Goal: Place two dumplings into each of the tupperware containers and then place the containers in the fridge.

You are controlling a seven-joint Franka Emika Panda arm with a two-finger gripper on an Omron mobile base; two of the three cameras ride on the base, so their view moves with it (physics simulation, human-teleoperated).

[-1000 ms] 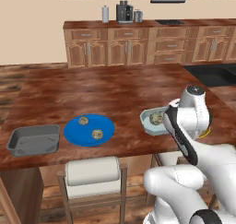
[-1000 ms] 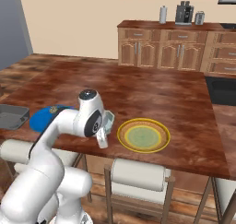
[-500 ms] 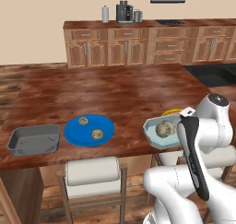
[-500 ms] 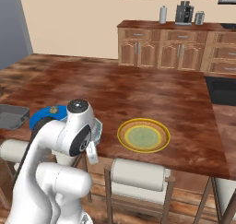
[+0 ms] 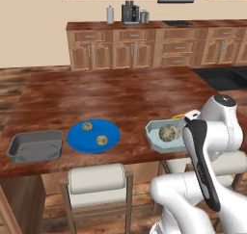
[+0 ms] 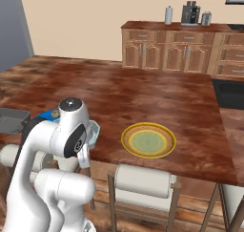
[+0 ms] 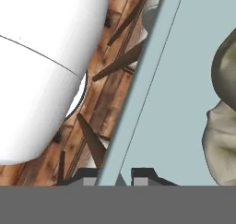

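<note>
My gripper (image 7: 119, 178) is shut on the rim of the small pale blue tupperware container (image 5: 159, 137), which is held in the air over the counter's near edge, with my forearm over its right side. Dumplings (image 7: 224, 126) lie inside it, seen as a speckled lump (image 5: 168, 132) from the left base view. The tub's corner (image 6: 93, 131) peeks out behind my arm. Two more dumplings (image 5: 87, 126) (image 5: 102, 140) rest on the round blue plate (image 5: 93, 135). The dark grey tupperware container (image 5: 36, 146) stands empty at the counter's left end. The fridge is out of view.
A yellow-green plate (image 6: 148, 140) lies on the counter to the right of my arm. Stools with white rolled backs (image 5: 96, 178) (image 6: 143, 181) stand under the near edge. Wooden cabinets with a coffee maker (image 5: 129, 12) line the far wall.
The pale blue container has moved through the air with my gripper toward me, then a little to the left. My elbow has swung right and down.
</note>
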